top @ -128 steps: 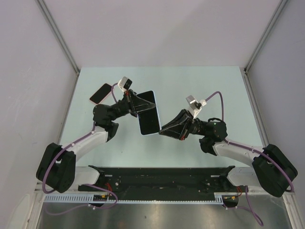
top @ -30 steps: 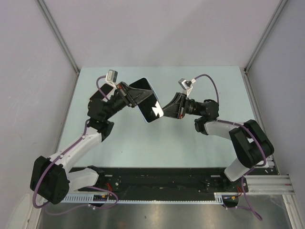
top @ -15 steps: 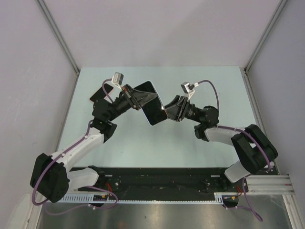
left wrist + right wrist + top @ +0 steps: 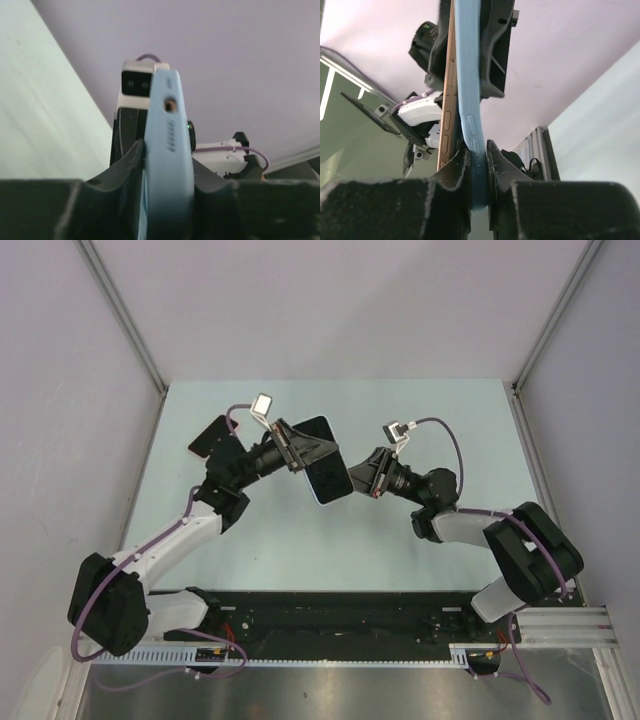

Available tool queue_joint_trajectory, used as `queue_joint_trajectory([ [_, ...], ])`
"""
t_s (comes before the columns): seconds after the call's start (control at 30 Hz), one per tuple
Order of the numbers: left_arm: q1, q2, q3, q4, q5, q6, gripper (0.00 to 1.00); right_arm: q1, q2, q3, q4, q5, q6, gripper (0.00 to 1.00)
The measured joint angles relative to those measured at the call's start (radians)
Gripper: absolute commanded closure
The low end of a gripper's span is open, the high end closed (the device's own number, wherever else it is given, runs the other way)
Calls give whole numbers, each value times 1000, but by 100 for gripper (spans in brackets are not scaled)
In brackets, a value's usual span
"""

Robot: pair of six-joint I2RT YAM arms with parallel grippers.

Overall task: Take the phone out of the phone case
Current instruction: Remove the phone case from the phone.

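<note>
The phone in its light blue case (image 4: 326, 468) is held in the air over the middle of the table, between both arms. My left gripper (image 4: 303, 453) is opening around the case (image 4: 167, 150). My right gripper (image 4: 354, 479) is shut on the case's edge (image 4: 476, 150) alone. In the right wrist view the phone's bronze side (image 4: 445, 120) stands just left of the blue case, outside my left finger (image 4: 451, 175), with a narrow gap between phone and case there. The phone's dark screen faces up and toward the camera.
A second dark phone-like slab (image 4: 210, 436) lies on the pale green table (image 4: 440, 420) at the back left, beside my left arm. Grey walls close in the table on three sides. A black rail (image 4: 340, 605) runs along the near edge.
Over the last second the left wrist has turned and the held phone has shifted slightly right and toward me. The right gripper has followed, staying on the phone's right edge.
</note>
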Motion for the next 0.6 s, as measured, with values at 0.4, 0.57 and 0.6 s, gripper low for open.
queue_joint_trajectory([
  [0.4,-16,29,45,-230,184,90,0,-23,-380,-32,-795,236,-350,100],
  [0.57,20,31,57,-342,225,150,0,-157,-439,-31,-992,354,-440,100],
  [0.6,25,31,58,-347,231,154,0,-183,-440,-32,-1041,384,-459,100],
])
